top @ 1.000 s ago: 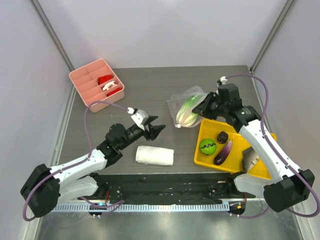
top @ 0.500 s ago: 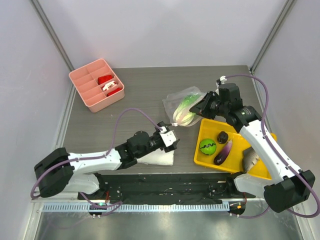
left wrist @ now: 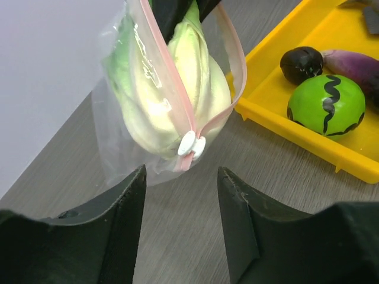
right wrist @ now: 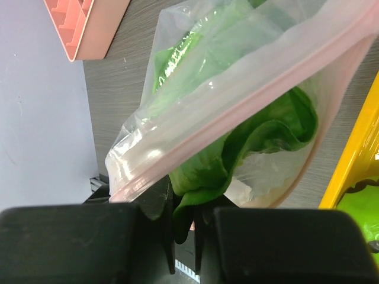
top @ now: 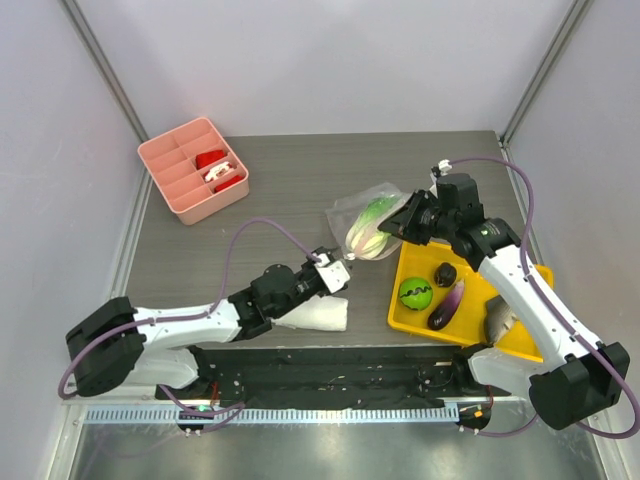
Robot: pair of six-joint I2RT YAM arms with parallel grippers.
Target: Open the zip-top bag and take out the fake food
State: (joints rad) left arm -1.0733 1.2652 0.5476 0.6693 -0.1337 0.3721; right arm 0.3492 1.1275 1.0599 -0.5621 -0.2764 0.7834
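The zip-top bag hangs open, its pink strip parted, with the pale green-white cabbage inside. My right gripper is shut on a green cabbage leaf at the bag's mouth and holds both above the table. My left gripper is open and empty, just below the bag's white slider; the bag hangs in front of its fingers. The striped green ball and the purple eggplant lie in the yellow tray.
A white folded towel lies under my left wrist. The pink divided box with red-white items stands at the back left. The tray also holds a small dark piece and a grey piece.
My left arm has swung right, over the towel, to just below the bag. My right gripper has held the bag and cabbage almost still.
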